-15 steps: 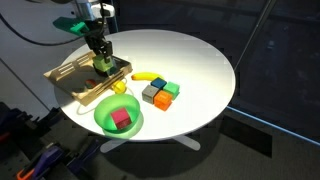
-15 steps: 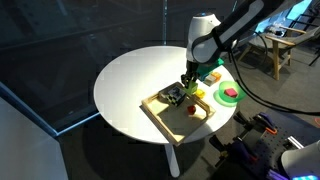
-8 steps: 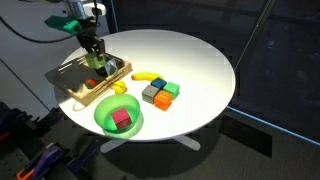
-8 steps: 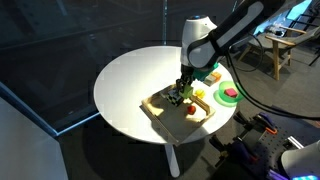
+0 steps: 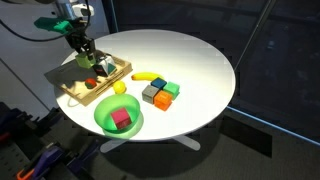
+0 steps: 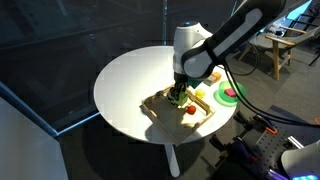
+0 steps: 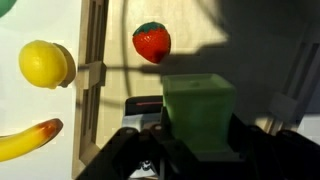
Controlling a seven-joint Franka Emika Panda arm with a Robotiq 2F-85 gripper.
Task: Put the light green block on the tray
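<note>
Dark glass panels stand behind a round white worktop (image 5: 205,55). At its 9 o'clock edge in an exterior view lies the tray (image 5: 72,96), light wood with low rims.

Over the last second you have carried your end effector (image 5: 84,58) across that tray. A second ago it hung over the 3 o'clock end, near the banana (image 5: 148,77). Half a second ago it was partway along, and now it sits over the tray's middle, nearer the 9 o'clock end. Nothing else on the worktop has shifted. The green bowl (image 5: 118,118) with its red block and the cluster of coloured cubes (image 5: 160,93) lie where they were.

The wrist view shows the end effector closed on the light green block (image 7: 198,108), one finger on each side. Beneath the block is bare tray wood. A small red strawberry-like piece (image 7: 151,42) lies in the tray at about 11 o'clock from the block and apart from it. The lemon (image 7: 45,63) lies outside the tray's rim at 10 o'clock.

My reading is that the carry is essentially done, since the block is already over the tray. What remains is to lower it and let go. I cannot tell from these views whether the block already touches the tray floor, so descend gently. Keep clear of the red piece and the rims so the block lands flat.
</note>
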